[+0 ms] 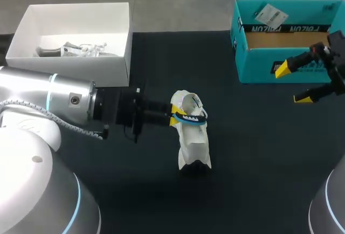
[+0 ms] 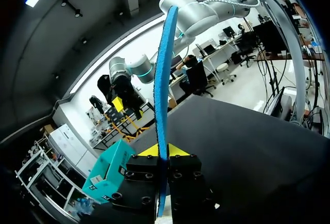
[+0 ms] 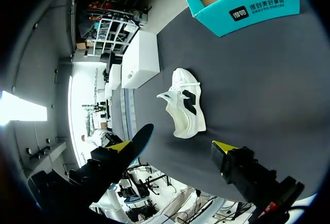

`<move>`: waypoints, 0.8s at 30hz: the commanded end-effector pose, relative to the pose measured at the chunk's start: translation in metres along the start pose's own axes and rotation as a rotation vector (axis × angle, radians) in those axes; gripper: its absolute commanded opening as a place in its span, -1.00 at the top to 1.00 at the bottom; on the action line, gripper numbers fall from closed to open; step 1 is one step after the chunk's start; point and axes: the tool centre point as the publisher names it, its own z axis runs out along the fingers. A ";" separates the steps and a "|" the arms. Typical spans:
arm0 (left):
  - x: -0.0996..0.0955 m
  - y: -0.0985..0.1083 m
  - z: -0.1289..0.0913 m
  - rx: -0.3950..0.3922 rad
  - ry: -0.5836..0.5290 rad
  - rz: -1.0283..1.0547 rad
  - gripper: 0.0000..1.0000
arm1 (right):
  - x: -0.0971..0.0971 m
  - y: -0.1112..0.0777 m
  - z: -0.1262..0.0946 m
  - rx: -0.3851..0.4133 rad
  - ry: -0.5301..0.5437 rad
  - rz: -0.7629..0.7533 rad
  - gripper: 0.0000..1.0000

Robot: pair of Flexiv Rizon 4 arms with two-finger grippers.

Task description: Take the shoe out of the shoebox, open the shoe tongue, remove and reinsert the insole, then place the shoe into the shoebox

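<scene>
A white shoe (image 1: 193,139) lies on the black table near the middle, toe toward the back edge; the right wrist view shows it alone on the cloth as the white shoe (image 3: 184,108). My left gripper (image 1: 176,115) comes in from the left, shut on a thin blue insole (image 1: 192,118) that arcs over the shoe's opening. In the left wrist view the insole (image 2: 164,79) stands edge-on between the yellow tips of the left gripper (image 2: 166,150). The open teal shoebox (image 1: 269,69) sits at the back right. My right gripper (image 1: 292,83) hangs in front of it, open and empty.
A white open box (image 1: 121,61) with some pale items inside stands at the back left, close behind my left arm. The teal shoebox (image 2: 111,175) and my right arm (image 2: 124,87) show beyond the insole in the left wrist view.
</scene>
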 end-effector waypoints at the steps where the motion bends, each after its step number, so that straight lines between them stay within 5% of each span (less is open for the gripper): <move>1: 0.001 -0.001 0.001 -0.005 0.000 0.000 1.00 | 0.000 -0.001 0.000 -0.001 -0.002 0.001 -1.00; 8: 0.004 0.010 0.005 0.063 -0.019 -0.015 1.00 | 0.000 -0.001 0.000 -0.001 -0.002 0.001 -1.00; 24: 0.021 0.059 0.016 0.038 -0.031 -0.013 1.00 | 0.000 -0.001 0.000 -0.001 -0.002 0.001 -1.00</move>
